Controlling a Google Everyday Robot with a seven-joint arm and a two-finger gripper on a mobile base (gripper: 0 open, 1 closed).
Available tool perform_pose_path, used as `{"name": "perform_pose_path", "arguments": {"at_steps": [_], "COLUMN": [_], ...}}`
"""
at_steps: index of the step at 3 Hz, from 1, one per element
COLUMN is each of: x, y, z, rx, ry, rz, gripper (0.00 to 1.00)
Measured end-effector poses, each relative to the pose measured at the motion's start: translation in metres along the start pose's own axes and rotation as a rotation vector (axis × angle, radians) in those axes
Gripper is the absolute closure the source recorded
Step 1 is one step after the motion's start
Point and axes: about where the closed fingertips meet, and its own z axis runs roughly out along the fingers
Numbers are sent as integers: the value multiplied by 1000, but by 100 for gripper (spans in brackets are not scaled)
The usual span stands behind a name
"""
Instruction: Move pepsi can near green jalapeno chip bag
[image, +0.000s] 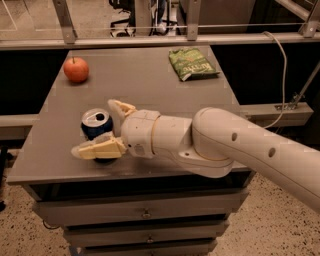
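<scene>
The pepsi can (96, 121), dark blue with a silver top, stands upright near the front left of the grey table (145, 85). My gripper (95, 127) is at the can with its fingers spread. One pale finger (100, 148) lies across the can's front lower side. The other finger (121, 108) is just behind and to the right of the can. The jaws straddle the can and look open. The green jalapeno chip bag (191, 63) lies flat at the table's back right, far from the can.
A red apple (76, 69) sits at the back left of the table. My thick white arm (240, 150) crosses the front right corner. A metal rail (150, 40) runs behind the table, a cable (281, 75) hangs at the right, and drawers (145, 215) are below.
</scene>
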Motion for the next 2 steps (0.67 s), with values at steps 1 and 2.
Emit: {"name": "perform_pose_path", "arguments": {"at_steps": [1,2], "x": [9,18], "y": [3,-1], "z": [9,4], "rx": [7,29], "ry": [-10,-7], "rz": [18,34], "gripper": [42,64]}}
